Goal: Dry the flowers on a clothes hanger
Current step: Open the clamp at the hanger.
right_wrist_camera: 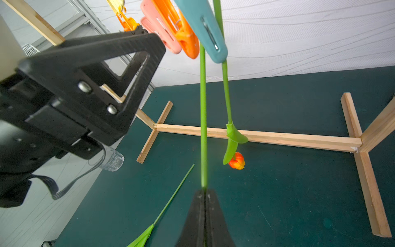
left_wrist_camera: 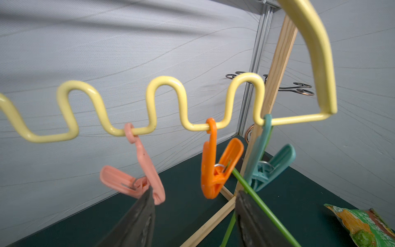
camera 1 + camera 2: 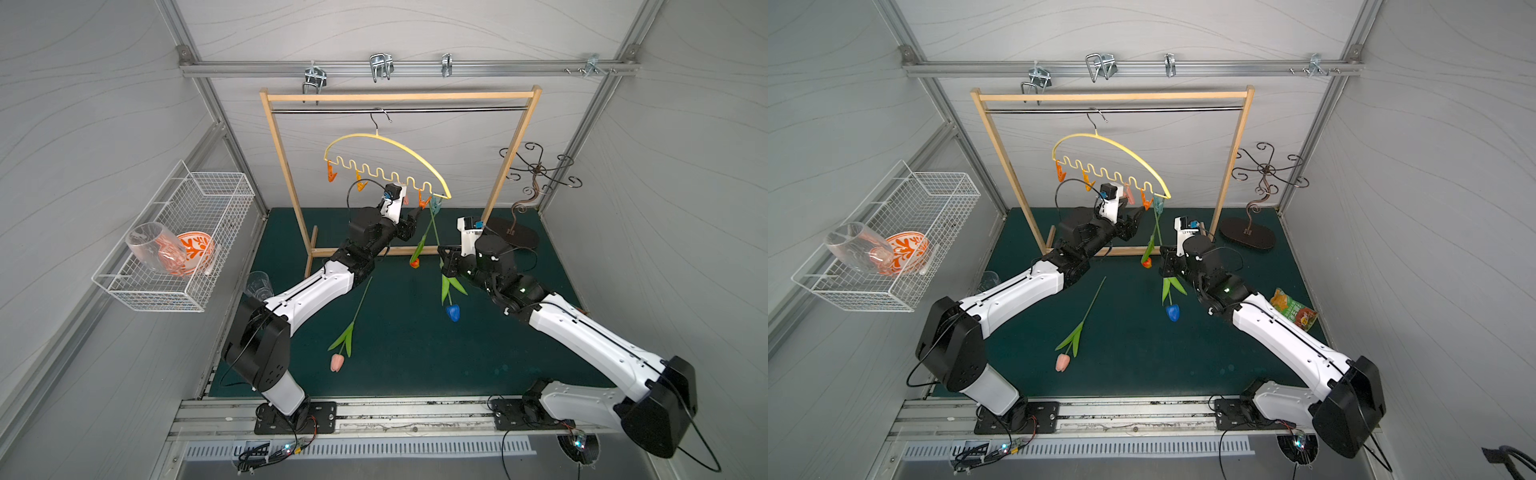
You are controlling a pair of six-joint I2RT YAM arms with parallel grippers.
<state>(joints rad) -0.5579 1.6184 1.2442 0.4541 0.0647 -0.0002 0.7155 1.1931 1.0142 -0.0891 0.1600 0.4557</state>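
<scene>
The pale yellow clothes hanger (image 3: 386,143) (image 3: 1113,143) hangs by its hook from the rack's rod. Its wavy lower edge (image 2: 166,85) carries pink, orange and teal pins. The orange tulip (image 3: 414,262) (image 1: 236,160) dangles head down from the teal pin (image 2: 267,166). My right gripper (image 1: 204,191) (image 3: 442,266) is shut on the blue tulip's stem (image 1: 203,107). That stem rises to the orange pin (image 2: 213,166), and the blue head (image 3: 453,311) hangs below. My left gripper (image 2: 195,191) (image 3: 419,210) is open just under the orange pin. One finger touches the pink pin (image 2: 128,181). The pink tulip (image 3: 336,362) lies on the mat.
The wooden rack frame (image 3: 399,96) stands at the back, its foot bar (image 1: 277,136) on the green mat (image 3: 415,353). A wire basket (image 3: 174,241) on the left wall holds a glass and an orange bowl. A tumbler (image 3: 258,284), a metal stand (image 3: 536,170) and a snack packet (image 3: 1292,309) sit nearby.
</scene>
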